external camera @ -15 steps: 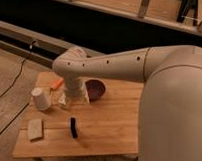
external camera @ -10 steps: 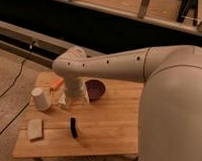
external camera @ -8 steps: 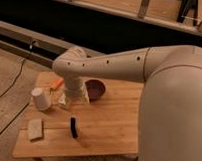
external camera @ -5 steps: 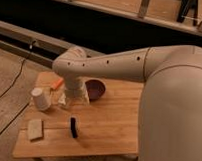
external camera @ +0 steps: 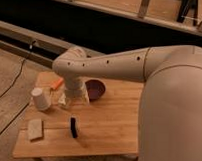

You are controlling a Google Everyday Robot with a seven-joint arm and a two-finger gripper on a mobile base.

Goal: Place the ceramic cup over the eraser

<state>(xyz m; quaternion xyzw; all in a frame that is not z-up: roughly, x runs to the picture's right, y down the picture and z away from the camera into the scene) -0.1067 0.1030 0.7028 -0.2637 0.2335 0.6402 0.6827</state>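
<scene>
The reach for the ceramic cup (external camera: 40, 99) is judged to be in hand. The pincer (external camera: 75, 100), fingers apart and empty, hangs right of it at centre-left, above the eraser (external camera: 73, 128) on the bench (external camera: 113, 126). Next, the cup must be grasped.

Arm (external camera: 112, 65) all cream-white, smooth glossy shell; fat rounded segment right of the maroon bowl (external camera: 96, 89), thinner tube above the bowl; row of small dark dots, screws or holes, along the tube; faint seam ring where the tube meets the fat segment; bulbous rounded joint up-left of the bowl; short narrower wrist below it; gripper (external camera: 76, 100) just left of the bowl, pale like the arm, darker at its base, two stubby fingers set apart; no cables visible
</scene>
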